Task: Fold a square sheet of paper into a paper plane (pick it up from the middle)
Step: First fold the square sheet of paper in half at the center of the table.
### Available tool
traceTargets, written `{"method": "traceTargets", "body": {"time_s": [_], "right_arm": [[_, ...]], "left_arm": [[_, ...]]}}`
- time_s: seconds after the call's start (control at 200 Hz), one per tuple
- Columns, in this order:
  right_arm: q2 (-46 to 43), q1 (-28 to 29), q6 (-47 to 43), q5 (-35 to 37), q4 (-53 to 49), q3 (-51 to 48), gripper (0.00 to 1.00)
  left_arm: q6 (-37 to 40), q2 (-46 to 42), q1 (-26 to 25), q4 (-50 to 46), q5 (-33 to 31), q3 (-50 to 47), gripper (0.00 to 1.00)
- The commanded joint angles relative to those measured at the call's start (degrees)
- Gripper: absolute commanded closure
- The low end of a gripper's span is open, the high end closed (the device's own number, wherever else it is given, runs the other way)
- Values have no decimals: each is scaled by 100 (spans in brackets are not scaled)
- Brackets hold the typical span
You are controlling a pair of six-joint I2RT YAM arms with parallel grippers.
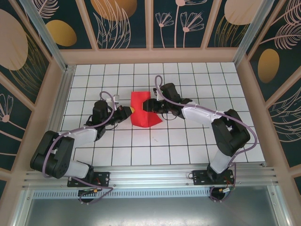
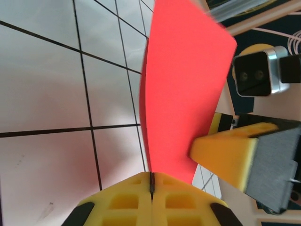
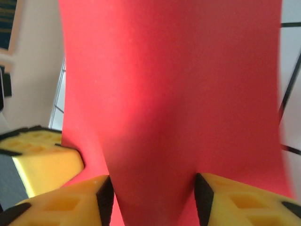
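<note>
The square sheet of paper (image 1: 142, 112) is bright red and stands bent up off the white grid table between the two grippers. My left gripper (image 1: 132, 111) is at its left edge. In the left wrist view the yellow jaws are shut on the sheet's (image 2: 183, 89) lower edge at the left gripper (image 2: 151, 182). My right gripper (image 1: 149, 104) is on the sheet's right side. In the right wrist view its jaws stand apart around a bulging hump of the sheet (image 3: 164, 94), and the right gripper (image 3: 153, 195) is open.
The white grid table (image 1: 188, 141) has free tiles on all sides of the paper. Wooden frame posts and patterned walls (image 1: 150, 52) border it. A finger of the right gripper (image 2: 230, 155) and its wrist camera (image 2: 256, 70) sit close beside the left jaws.
</note>
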Motion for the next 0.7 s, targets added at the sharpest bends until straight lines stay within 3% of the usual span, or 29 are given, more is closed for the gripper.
{"method": "traceTargets", "body": {"time_s": [0.0, 0.18, 0.385, 0.525, 0.696], "right_arm": [[-679, -81, -2, 501, 6, -5, 33], [-1413, -85, -166, 1116, 159, -376, 14], [-1697, -83, -111, 1520, 221, -653, 9], [-1727, -83, 18, 1996, 6, -670, 9], [-1827, -89, 218, 2506, -273, -719, 8]], "left_arm": [[337, -495, -21, -477, -497, 236, 100], [1346, -1480, -22, -2790, -1855, 981, 100], [2176, -1871, -24, -5461, -3007, 2461, 100], [2579, -1609, -22, -6479, -2993, 3527, 100], [2825, -766, -32, -6572, -2123, 4148, 100]]}}
